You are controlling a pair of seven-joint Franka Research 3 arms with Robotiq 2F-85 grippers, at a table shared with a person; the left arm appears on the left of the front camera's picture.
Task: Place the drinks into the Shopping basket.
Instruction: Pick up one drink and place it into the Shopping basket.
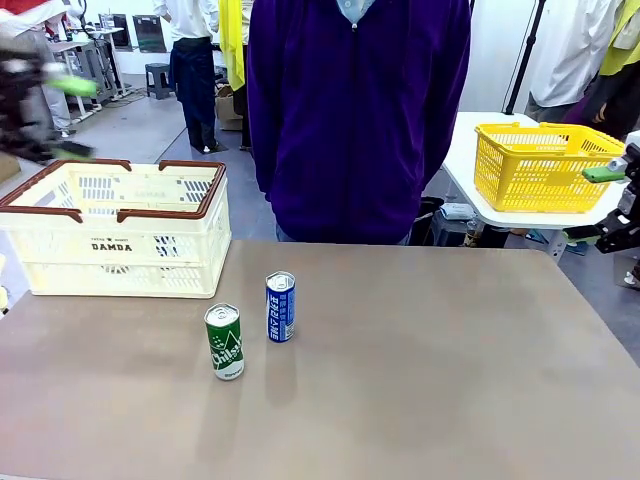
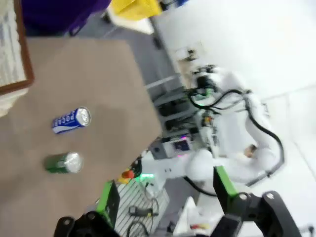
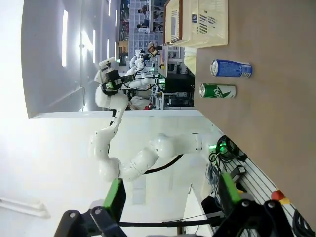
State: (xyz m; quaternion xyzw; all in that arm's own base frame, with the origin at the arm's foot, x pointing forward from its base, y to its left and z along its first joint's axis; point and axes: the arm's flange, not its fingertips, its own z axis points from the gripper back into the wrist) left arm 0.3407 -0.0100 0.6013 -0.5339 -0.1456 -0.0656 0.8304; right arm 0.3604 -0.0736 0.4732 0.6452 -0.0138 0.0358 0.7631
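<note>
Bright even light, faint shadows, blurred left fingers [image 1: 75, 87]

- blue can [image 1: 280, 307]: blue body, white lettering, silver top
- green can [image 1: 225, 342]: green body, white lettering, silver top
- Shopping basket [image 1: 60, 262]: cream-white slotted walls, brown rim and handles, dark "DAMDA" print
- desk [image 1: 450, 380]: plain grey-brown
- mesh basket [image 1: 530, 175]: yellow
- person's jacket [image 1: 360, 120]: purple
- left end effector [image 2: 165, 192], right end effector [image 3: 172, 195]: black, green pads

Clearance around the cans
Green can [image 1: 224, 342] and blue can [image 1: 280, 307] stand close, with a narrow gap between them. Bare table [image 1: 450, 380] lies to the right and front. Shopping basket [image 1: 120, 245] blocks the far left, and a person [image 1: 355, 120] stands at the far edge.
</note>
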